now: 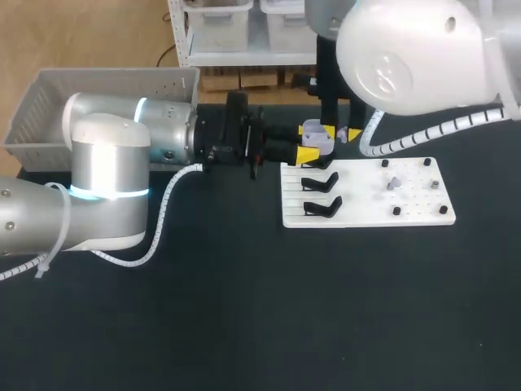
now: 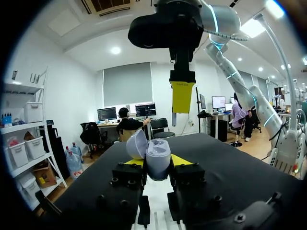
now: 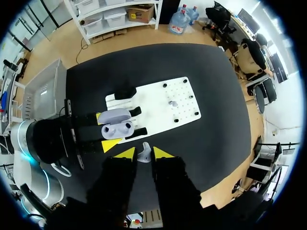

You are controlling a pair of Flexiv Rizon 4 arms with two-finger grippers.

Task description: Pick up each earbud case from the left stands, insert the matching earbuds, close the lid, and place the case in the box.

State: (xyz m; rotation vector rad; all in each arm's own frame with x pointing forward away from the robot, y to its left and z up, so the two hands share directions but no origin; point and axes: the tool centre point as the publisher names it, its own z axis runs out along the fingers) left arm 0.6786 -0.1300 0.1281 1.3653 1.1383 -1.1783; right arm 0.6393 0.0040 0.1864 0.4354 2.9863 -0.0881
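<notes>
Lavender hard plastic, the earbud case [image 3: 117, 128] looked light, stiff and glossy enough to slip. It hung in the air over the far-left corner of the white stand board [image 1: 366, 204] with its lid hinged open. The left gripper [image 2: 156, 162] clamped it across the body, yellow tips pressing on two opposite sides. That hold on the lower shell seemed the right place, leaving hinge and lid free.

The right gripper [image 3: 144, 153] hovered just beside the open case, fingers nearly together and pinching a small pale earbud [image 3: 144, 155]. I judged that so tiny and smooth a thing could squirt out under too hard a squeeze or drop under too light a one. Seating it would call for a gentle, well-aligned push, since the lid hinge looked the weakest part.

Two black stands [image 1: 323, 205] sat empty on the board near the case and could catch a low finger. The grey box [image 1: 49, 90] stood well apart at the table's left edge, beyond the left arm. Bare black table [image 1: 244, 309] lay open on the near side for swinging round.
</notes>
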